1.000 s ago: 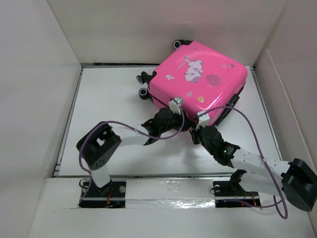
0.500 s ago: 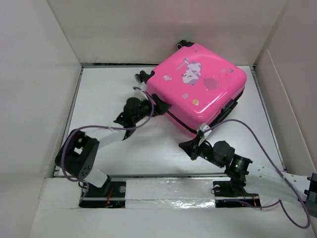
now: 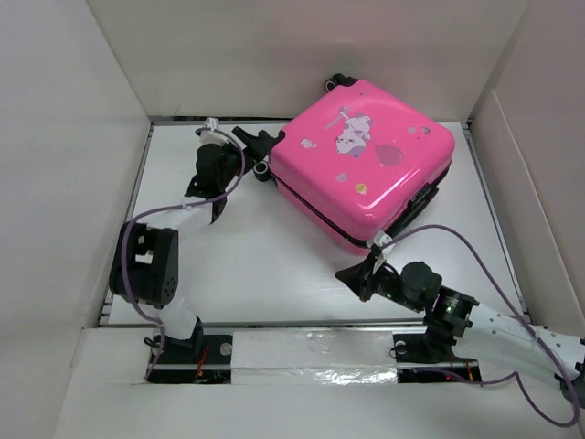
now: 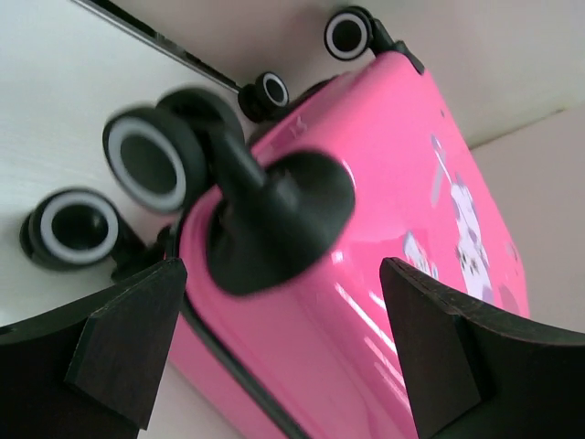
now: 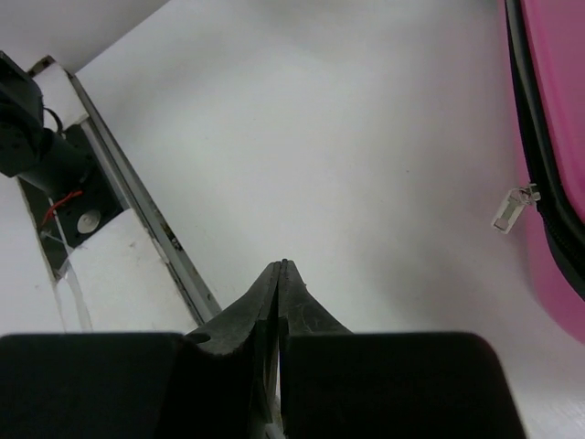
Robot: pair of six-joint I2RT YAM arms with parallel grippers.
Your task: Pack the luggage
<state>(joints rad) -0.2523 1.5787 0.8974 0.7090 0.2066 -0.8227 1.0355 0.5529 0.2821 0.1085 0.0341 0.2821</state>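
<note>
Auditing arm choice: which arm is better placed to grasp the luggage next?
Left, likely: left gripper open, facing the luggage at its wheel mount; right gripper shut, aimed at the table beside it.

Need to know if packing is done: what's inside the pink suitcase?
The suitcase lies shut on the table, so only its stickered pink outside and black wheels show. Whatever is inside is hidden.

Looks like a robotics lab cell: white panel walls [image 3: 64, 137] boxing a white surface [image 3: 256, 274], taped mounting rail [image 3: 311, 352].
</note>
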